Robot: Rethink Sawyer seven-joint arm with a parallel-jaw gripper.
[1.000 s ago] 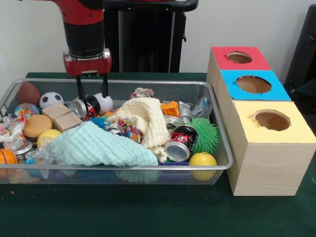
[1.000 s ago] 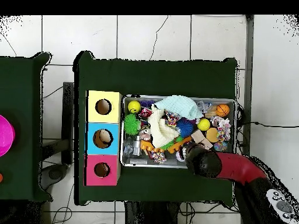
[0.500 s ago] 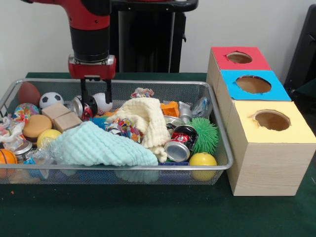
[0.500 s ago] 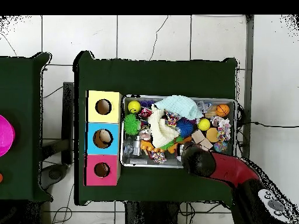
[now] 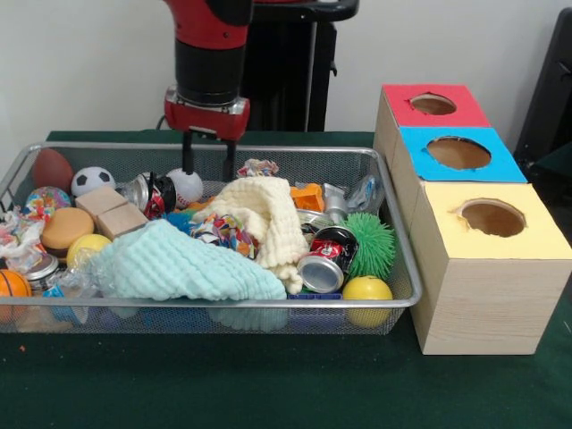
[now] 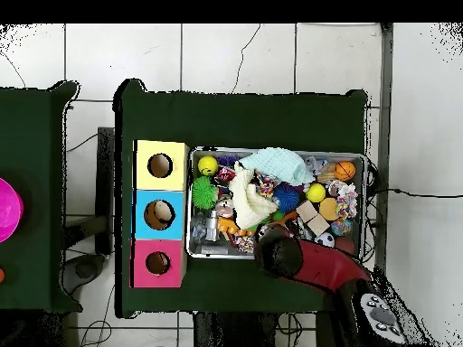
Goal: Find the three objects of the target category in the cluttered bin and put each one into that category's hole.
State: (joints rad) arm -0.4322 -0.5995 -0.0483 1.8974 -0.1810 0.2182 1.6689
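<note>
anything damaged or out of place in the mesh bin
A crushed red and silver drink can lies dented on its side beside the green spiky ball. Otherwise nothing has spilled outside the wire mesh bin.

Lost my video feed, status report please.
Gripper open, empty, above the bin's back edge. Cans among the clutter. Cloths cover much of the pile.

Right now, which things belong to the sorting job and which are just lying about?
Job: wire bin; gripper, open above it; box with three holes; possibly the can, yellow ball or wooden blocks, since the target kind is not shown.
Lying about: green cloth; cream cloth; pink thing on the other table.
</note>
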